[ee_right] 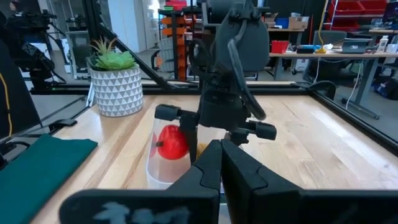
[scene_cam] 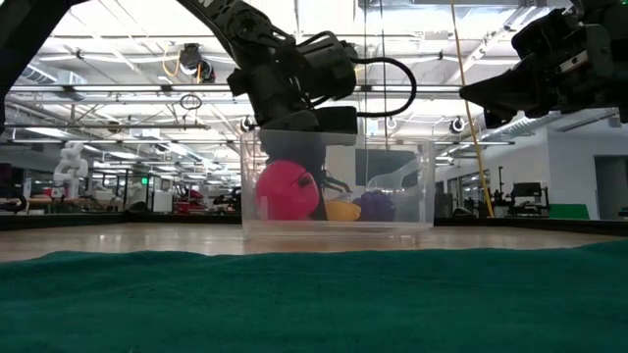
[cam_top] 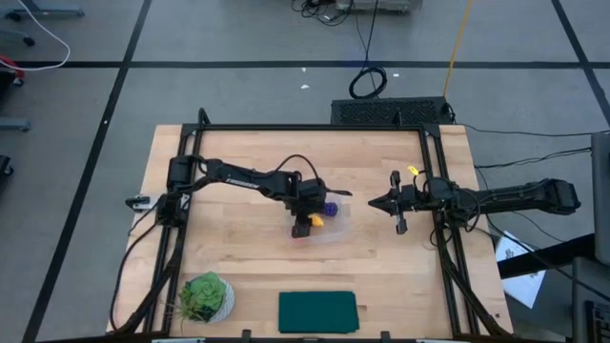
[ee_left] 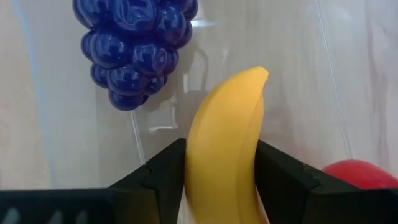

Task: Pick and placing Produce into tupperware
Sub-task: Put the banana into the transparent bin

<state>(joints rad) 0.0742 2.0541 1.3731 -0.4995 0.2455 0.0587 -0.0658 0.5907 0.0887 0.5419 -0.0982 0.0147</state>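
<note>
left gripper (ee_left: 221, 180) down inside the tupperware (scene_cam: 424, 186), mid-bench (cam_top: 248, 238). banana (ee_left: 227, 149) sits between its two fingers (ee_left: 155, 177), both flanks touching or nearly so; whether the grip is firm or already slackening, cannot tell. grape cluster (ee_left: 132, 46) lies just beyond the banana tip, apart from it. red fruit (scene_cam: 287, 190) at the other end of the container, beside the gripper.

judgement: this is the release of the banana, the other two pieces look already in. do it well by spreading the fingers fully before lifting, then rising straight up, so the banana is not dragged out and the thin clear wall is not nudged.

right gripper (ee_right: 221, 158) fingers closed together, empty, waiting at the bench's right side.
</note>
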